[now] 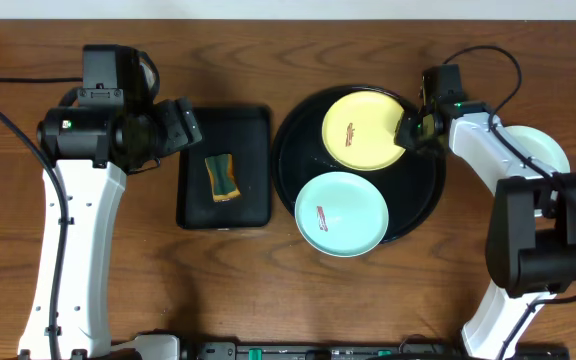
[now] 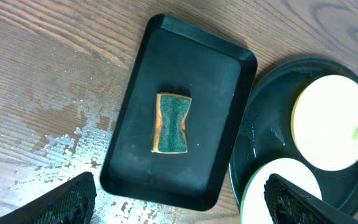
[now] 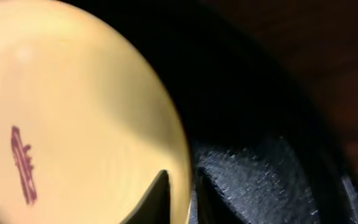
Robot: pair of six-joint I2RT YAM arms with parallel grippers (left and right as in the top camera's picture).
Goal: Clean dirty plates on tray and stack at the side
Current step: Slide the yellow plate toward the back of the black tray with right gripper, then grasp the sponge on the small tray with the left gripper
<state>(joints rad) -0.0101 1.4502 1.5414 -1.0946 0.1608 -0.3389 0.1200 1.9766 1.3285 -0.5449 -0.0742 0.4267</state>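
Observation:
The round black tray [image 1: 420,190] holds a pale yellow plate [image 1: 358,130] at its far side and a light blue plate [image 1: 341,213] at its near side. Each has a reddish smear. A third light blue plate [image 1: 545,150] lies on the table to the right of the tray, partly under my right arm. My right gripper [image 1: 411,133] is shut on the yellow plate's right rim. The right wrist view shows its fingers [image 3: 179,199] pinching the yellow plate's [image 3: 73,106] edge. My left gripper [image 1: 183,125] is open and empty [image 2: 182,205] above the rectangular tray's left edge.
A smaller rectangular black tray [image 1: 253,190] lies to the left of the round tray, with a green and brown sponge [image 1: 221,177] on it. It also shows in the left wrist view [image 2: 216,81] with the sponge [image 2: 171,123]. The wood beside it is shiny [image 2: 67,140].

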